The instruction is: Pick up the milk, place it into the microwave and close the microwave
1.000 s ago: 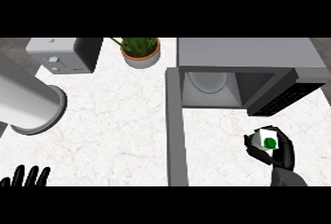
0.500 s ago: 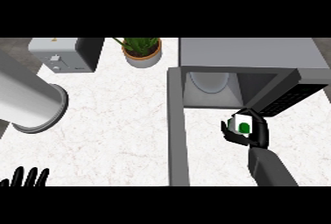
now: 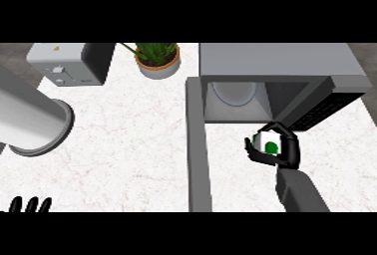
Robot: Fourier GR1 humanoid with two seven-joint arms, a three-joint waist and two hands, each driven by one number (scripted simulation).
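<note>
A small white milk carton [image 3: 267,141] with a green mark sits in my right hand [image 3: 281,150], whose fingers and thumb curl round it. The hand holds it just in front of the open mouth of the grey microwave [image 3: 280,64], slightly right of the cavity's middle. Inside the cavity a pale round plate [image 3: 234,94] shows. The microwave's door [image 3: 196,149] stands swung open, running toward me along the left of my right hand. My left hand [image 3: 29,204] rests at the lower left edge, fingers up and straight.
A large metal cylinder [image 3: 29,122] lies at the left. A grey toaster [image 3: 70,63] stands at the back left, and a potted plant [image 3: 157,60] beside it. White marbled counter [image 3: 125,149] lies between them and the door.
My right hand has carried the milk carton up and to the left, from the counter's right side to the front of the microwave's opening. The left hand has stayed put.
</note>
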